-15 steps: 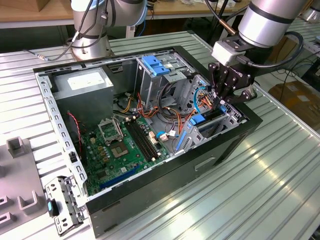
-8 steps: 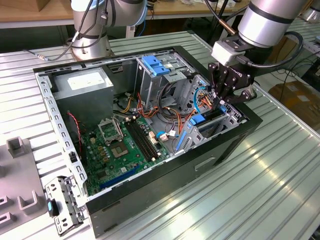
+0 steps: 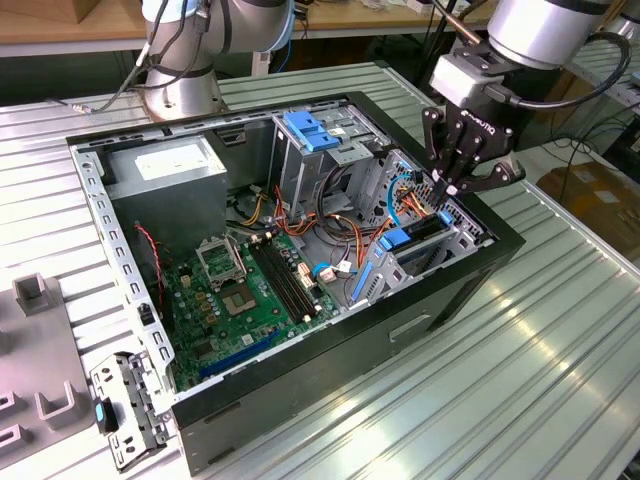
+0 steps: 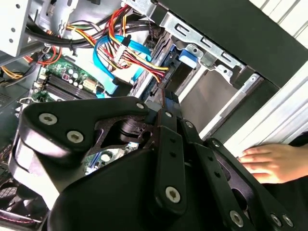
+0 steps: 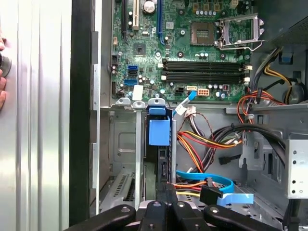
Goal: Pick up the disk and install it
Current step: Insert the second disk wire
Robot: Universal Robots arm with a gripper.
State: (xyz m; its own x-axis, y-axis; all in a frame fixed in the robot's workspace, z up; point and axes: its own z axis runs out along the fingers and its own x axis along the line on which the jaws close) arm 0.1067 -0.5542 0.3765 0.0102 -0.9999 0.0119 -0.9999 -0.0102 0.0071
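The disk stands on edge inside the drive bay at the case's corner, on the exterior view's right. Its blue carrier tab shows at one end, and the tab also appears in the first wrist view above the disk's dark edge. My gripper hangs right over that bay with its black fingers pressed together. Nothing shows between them. The fingertips sit at the disk's far end; I cannot tell whether they touch it. In the second wrist view the gripper points down beside the blue tab.
The open black case lies on a ribbed metal table. Inside are a green motherboard, a grey power supply, a grey cage with a blue latch and loose cables. A person's hand rests on the table beside the case.
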